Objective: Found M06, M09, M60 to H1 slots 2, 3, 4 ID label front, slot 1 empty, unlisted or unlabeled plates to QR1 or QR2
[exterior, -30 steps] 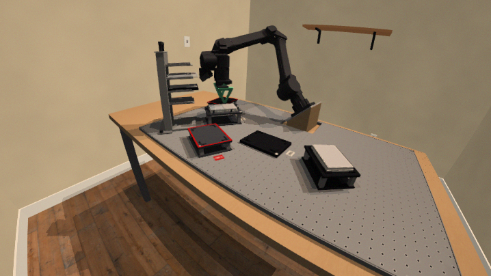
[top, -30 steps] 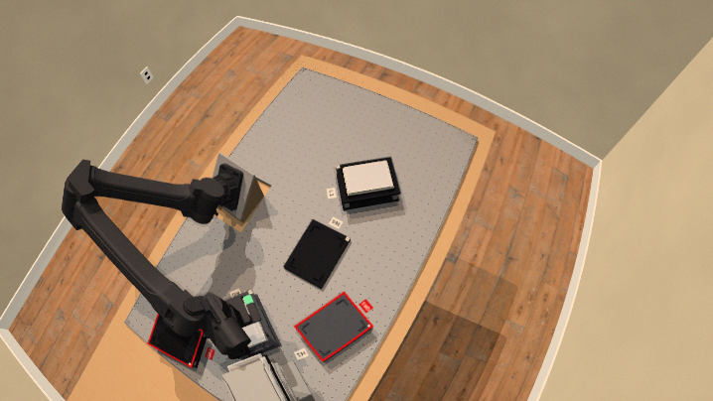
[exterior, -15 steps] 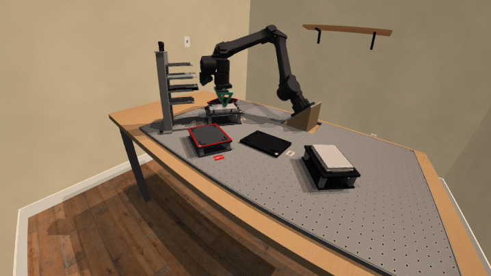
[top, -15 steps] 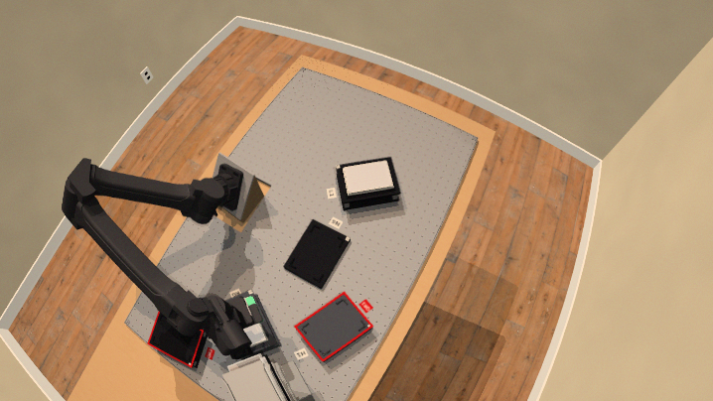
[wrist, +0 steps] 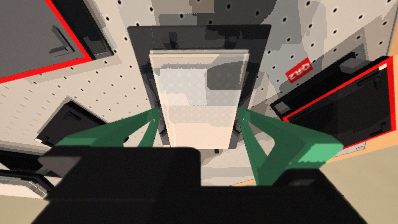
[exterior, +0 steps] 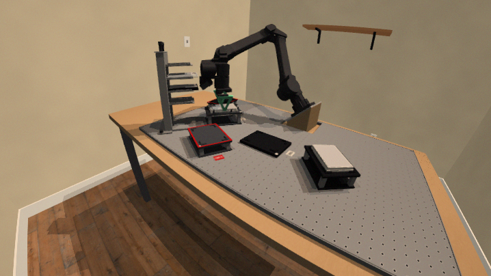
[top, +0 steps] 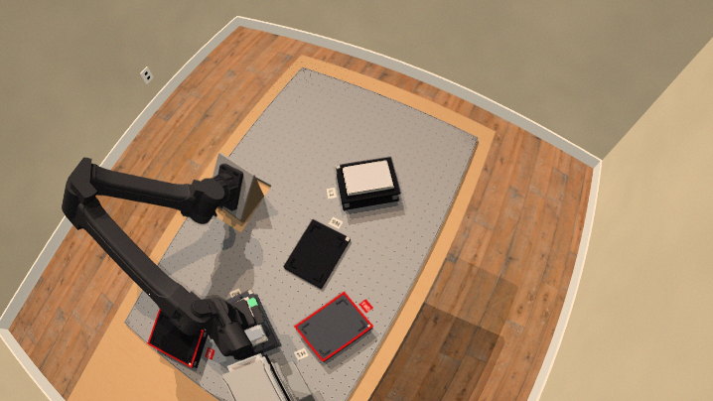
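Note:
My gripper point(wrist: 198, 111) point(exterior: 223, 101) point(top: 253, 313) is open. Its green fingers stand on either side of a white plate point(wrist: 200, 82) point(exterior: 215, 108) point(top: 257, 334) without gripping it. That plate lies flat on a black raised nest point(wrist: 200, 32) point(exterior: 223, 119) next to the plate hotel H1 point(exterior: 164, 89) point(top: 251, 381). The hotel's shelves show in the exterior view, but I cannot tell what they hold. A second white plate point(top: 367, 177) point(exterior: 332, 156) lies on a black raised nest point(top: 369, 202) point(exterior: 330, 179) at the far side of the deck.
Two red-edged nests are empty: one point(top: 334, 327) point(exterior: 209, 135) point(wrist: 30, 35) in front of the hotel, one point(top: 174, 343) point(wrist: 345, 105) beside my arm. A flat black nest point(top: 316, 253) point(exterior: 265, 142) lies mid-deck. The arm's wedge base point(top: 246, 192) point(exterior: 305, 118) stands at the deck's edge.

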`<state>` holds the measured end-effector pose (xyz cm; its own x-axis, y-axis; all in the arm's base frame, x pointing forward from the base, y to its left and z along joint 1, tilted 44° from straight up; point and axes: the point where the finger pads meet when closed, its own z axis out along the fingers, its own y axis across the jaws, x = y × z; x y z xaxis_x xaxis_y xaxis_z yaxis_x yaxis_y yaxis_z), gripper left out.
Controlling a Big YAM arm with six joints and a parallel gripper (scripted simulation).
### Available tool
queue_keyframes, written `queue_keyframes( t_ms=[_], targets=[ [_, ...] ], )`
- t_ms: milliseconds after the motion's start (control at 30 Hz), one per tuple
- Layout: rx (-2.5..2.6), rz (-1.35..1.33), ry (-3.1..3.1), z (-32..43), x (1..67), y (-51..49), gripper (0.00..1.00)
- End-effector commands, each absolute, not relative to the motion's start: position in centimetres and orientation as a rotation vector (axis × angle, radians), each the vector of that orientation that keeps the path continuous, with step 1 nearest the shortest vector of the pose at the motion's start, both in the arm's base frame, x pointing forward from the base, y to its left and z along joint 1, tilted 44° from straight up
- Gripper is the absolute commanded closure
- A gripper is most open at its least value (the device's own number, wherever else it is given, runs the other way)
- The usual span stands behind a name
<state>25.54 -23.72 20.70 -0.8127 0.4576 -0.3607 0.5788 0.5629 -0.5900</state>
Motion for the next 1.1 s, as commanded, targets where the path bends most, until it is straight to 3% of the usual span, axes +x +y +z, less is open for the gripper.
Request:
queue_keyframes(
  t_ms=[0,233,267,1067],
  targets=[
    [0.877,-1.089,2.638,20.3,25.6,-24.5,0.00],
    [0.875,-1.083,2.606,21.5,26.2,-24.4,0.00],
    [0.875,-1.083,2.606,21.5,26.2,-24.4,0.14],
    [0.893,-1.084,2.606,22.0,26.4,-24.4,0.14]
  ],
)
